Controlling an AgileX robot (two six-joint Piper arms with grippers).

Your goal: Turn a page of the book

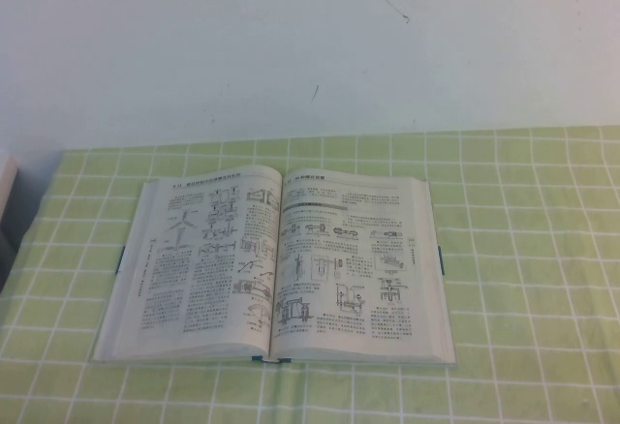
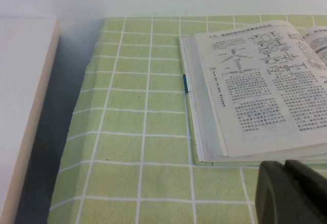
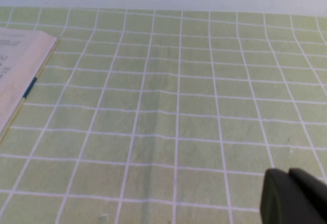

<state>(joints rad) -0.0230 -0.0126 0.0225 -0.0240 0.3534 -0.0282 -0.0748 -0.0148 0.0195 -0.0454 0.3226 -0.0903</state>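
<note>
Book (image 1: 276, 267) lying open, flat, near centre of surface (image 1: 542, 250), spine running toward far edge; green checked cloth (image 1: 523, 337) underneath. Both leaves down, nothing lifted yet — task not begun, by the look of it.

Left claw (image 2: 291, 193) low over near-left part of surface, just short of book's near-left corner; only dark tips in its own wrist view, seemingly pressed together, but poor angle — cannot tell for sure. Right claw (image 3: 294, 196) over bare cloth well to the right of book, closed, holding nothing.

Doing the step well, as a judgement: approach page (image 1: 358, 269) at its outer edge or near corner, catch only the top leaf, not a stack. Light contact, slide inward a bit to buckle the paper, then lift and sweep across spine. Keep pressure low; thin paper prob. creases or tears if pinched hard. Other arm could steady the opposite cover if book shifts.

View differences: high view gives whole spread and both printed pages but neither claw. Left wrist view shows most clearly the stacked page edges, teal cover edge, plus a pale panel (image 2: 25, 106) at surface's left edge. Right wrist view shows only book's right edge w/ teal mark.
</note>
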